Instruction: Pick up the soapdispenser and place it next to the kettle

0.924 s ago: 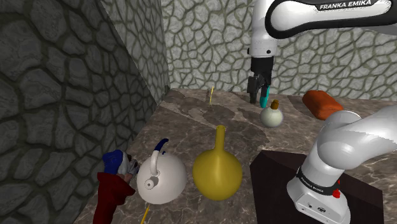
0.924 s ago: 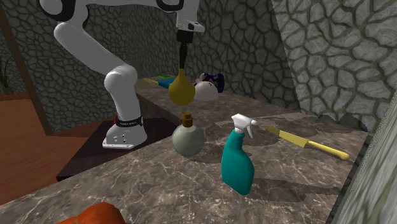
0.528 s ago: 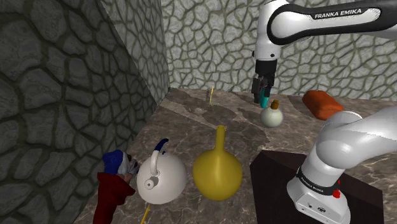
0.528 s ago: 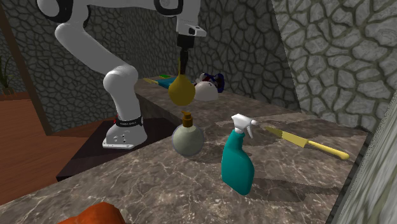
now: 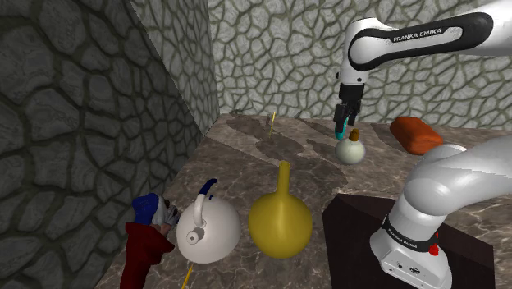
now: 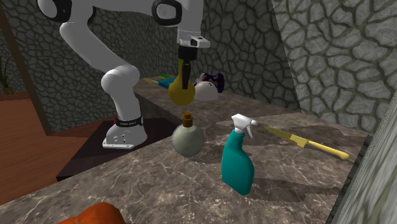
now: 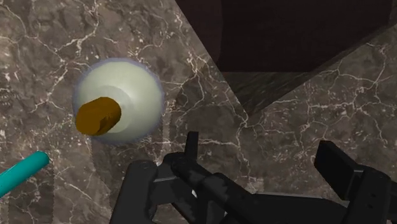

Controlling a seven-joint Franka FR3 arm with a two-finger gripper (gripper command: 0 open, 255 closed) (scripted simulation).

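my black gripper (image 5: 345, 125), fingers spread wide and empty, hovers near the round pale brown-capped soap dispenser (image 5: 350, 151), upper right. grasp and transfer to the white kettle (image 5: 208, 227), lower left, pending.

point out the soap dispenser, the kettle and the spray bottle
soap dispenser (image 6: 188, 140), second exterior view, on its round body
kettle (image 5: 215, 234), shoulder view, on its white body
spray bottle (image 6: 236, 168), second exterior view, on its teal body
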